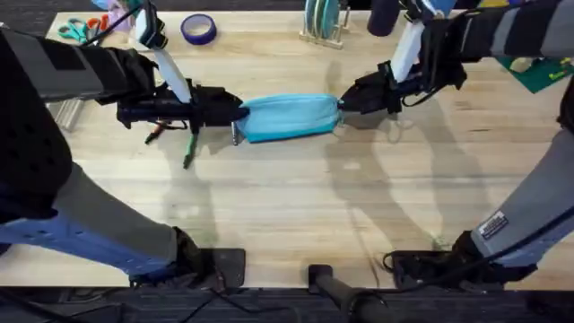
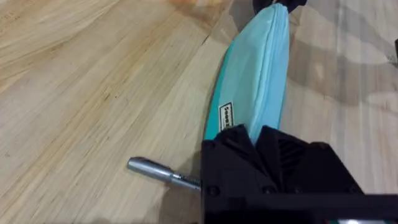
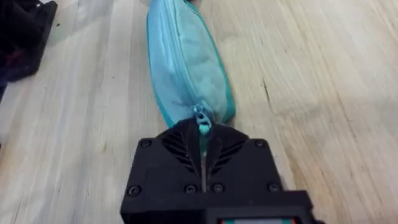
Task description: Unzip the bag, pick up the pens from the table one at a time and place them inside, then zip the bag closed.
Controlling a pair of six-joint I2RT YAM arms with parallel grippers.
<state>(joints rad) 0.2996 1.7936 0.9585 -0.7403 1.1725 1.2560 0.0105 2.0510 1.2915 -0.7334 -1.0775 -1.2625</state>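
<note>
The light blue pencil pouch (image 1: 291,117) lies mid-table (image 1: 296,206). The left gripper (image 1: 235,114) pinches one end; the right gripper (image 3: 202,146) is clamped on the zipper pull (image 3: 201,118) at the other. Draw the pull straight along the pouch, left end anchored. The green pen (image 1: 190,148) lies just left; the table beyond the pouch is bare.

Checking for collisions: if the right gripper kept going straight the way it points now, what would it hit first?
The light blue pencil pouch: the right gripper is already shut on the zipper pull at its near end, so it would push into the pouch lengthwise.
</note>
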